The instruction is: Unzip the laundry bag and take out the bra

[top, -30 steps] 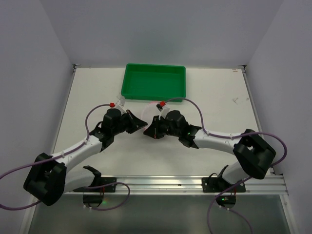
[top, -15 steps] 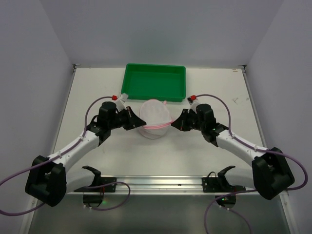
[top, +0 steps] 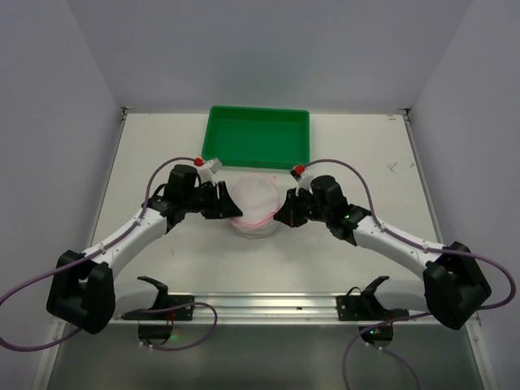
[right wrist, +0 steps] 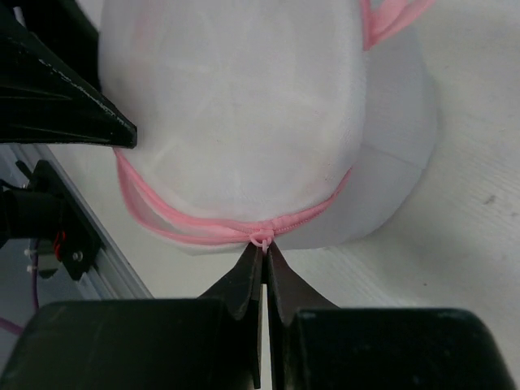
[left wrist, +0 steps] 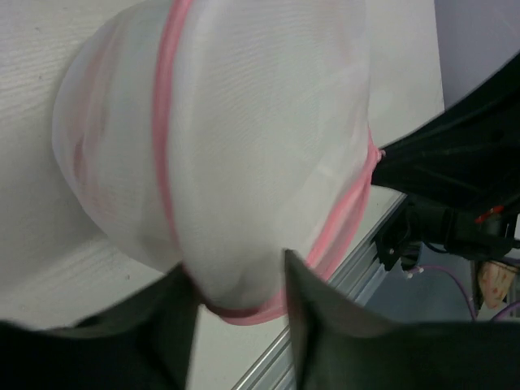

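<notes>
The laundry bag [top: 253, 205] is a round white mesh pouch with pink zipper trim, lying mid-table between both arms. My left gripper [top: 228, 206] is at its left rim. In the left wrist view the gripper [left wrist: 236, 296] stands open, with the bag's [left wrist: 244, 146] pink-edged rim bulging between its dark fingers [left wrist: 325, 333]. My right gripper [top: 283, 217] is at the bag's right rim. The right wrist view shows that gripper [right wrist: 265, 248] shut on the small pink zipper pull [right wrist: 262, 239] of the bag [right wrist: 244, 106]. The bra is hidden; I cannot make it out through the mesh.
A green rectangular tray [top: 258, 136] stands just behind the bag at the table's back. A metal rail [top: 268, 305] runs along the near edge between the arm bases. White walls close in the left, right and back sides.
The left jaws have opened around the bag's rim. The right arm swung out to the right, uncovering the bag, then drew back left against its right rim, still shut on the zipper pull.
</notes>
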`<state>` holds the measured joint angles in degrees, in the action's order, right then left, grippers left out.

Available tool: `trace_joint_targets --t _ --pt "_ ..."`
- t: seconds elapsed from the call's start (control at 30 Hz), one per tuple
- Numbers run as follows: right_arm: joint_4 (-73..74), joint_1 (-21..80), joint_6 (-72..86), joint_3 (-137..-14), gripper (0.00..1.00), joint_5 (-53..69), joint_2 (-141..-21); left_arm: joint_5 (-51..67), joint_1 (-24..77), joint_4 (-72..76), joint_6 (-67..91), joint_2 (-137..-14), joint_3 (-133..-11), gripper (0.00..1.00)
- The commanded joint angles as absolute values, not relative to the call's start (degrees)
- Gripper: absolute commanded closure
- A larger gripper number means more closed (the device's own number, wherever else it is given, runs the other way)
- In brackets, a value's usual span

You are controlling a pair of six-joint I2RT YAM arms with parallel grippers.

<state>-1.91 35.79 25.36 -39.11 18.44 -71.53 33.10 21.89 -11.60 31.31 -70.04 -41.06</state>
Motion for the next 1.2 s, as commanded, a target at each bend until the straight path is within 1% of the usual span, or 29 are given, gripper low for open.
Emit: trace_joint_targets --t 0.0,0.03,0.07,0.1,0.23,0.37,0.5,0.67,0.8,1.03,1.17 --pt "-4.02 38.75 26.18 -40.17 1.00 16.08 -71.37 29.98 21.62 -13.02 35.03 -68.83 -42.98 0.42" --pt "-5.26 39.46 27.67 -39.47 1.00 16.17 -71.37 27.27 21.62 -12.05 36.90 -68.12 -42.54 0.15" --pt "-7.54 39.81 30.90 -38.42 1.00 16.00 -71.37 26.12 21.62 -9.69 38.83 -67.25 -41.84 0.07" --pt "-8.43 39.99 32.33 -38.15 1.00 15.74 -71.45 25.06 21.62 -8.54 42.41 -65.32 -40.97 0.01" --pt "-10.90 42.61 36.65 -38.84 1.00 12.41 -73.21 19.35 21.62 -7.03 48.16 -59.69 -36.05 0.00" --pt "-10.38 46.49 38.32 -42.79 1.00 10.37 -76.28 12.85 21.62 -7.99 51.85 -53.62 -32.10 0.00" --pt "-9.93 49.39 39.29 -44.47 1.00 9.76 -79.36 10.82 21.71 -8.43 55.71 -48.88 -28.31 0.00" --pt "-9.67 51.85 39.20 -45.53 1.00 7.82 -80.24 5.46 21.71 -14.84 56.86 -44.22 -26.72 0.00" --pt "-9.93 52.12 39.11 -46.32 1.00 7.21 -81.12 6.85 21.80 -15.56 60.19 -40.00 -24.09 0.00" --pt "-9.76 52.38 39.20 -46.49 1.00 6.51 -81.48 11.86 21.88 -15.38 64.77 -37.27 -20.58 0.00" --pt "-9.84 52.38 39.11 -46.76 1.00 6.50 -82.00 11.96 24.33 -8.55 69.77 -36.65 -18.73 0.01"
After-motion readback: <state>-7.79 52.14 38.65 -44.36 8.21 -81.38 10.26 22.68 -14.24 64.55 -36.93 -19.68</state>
